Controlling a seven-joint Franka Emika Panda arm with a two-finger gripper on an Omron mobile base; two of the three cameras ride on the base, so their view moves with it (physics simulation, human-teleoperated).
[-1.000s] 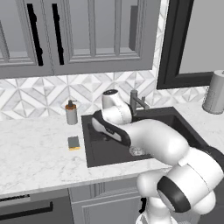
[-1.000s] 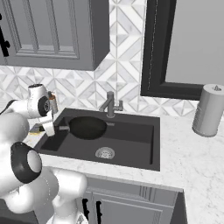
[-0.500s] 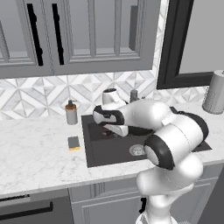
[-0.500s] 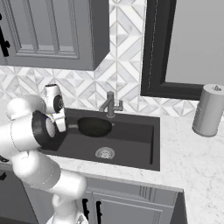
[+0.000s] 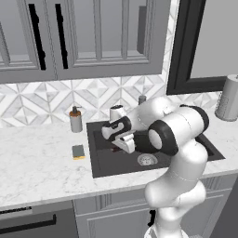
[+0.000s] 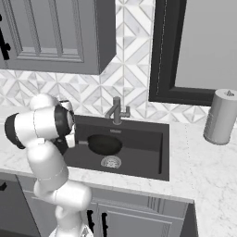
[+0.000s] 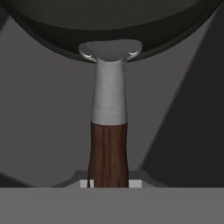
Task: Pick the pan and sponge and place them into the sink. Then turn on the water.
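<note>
The black pan [image 6: 105,144] is down inside the dark grey sink [image 6: 143,159], behind the drain. Its reddish-brown handle [image 7: 108,157] runs straight back between my fingertips. My gripper [image 7: 109,183] is shut on that handle and, in the left base view, my gripper [image 5: 124,144] reaches into the basin's left half. The yellow sponge [image 5: 78,152] with its grey-green face lies on the counter left of the sink, apart from my hand. No water is in view at the faucet [image 6: 115,111].
A grey soap dispenser [image 5: 76,120] stands by the wall behind the sponge. A paper towel roll [image 6: 221,116] stands on the counter right of the sink. My bent arm crowds the sink's left front corner.
My arm has folded and its elbow has swung in over the sink's front. The hand has carried the pan a little further right and lower in the basin. The grip has stayed shut.
</note>
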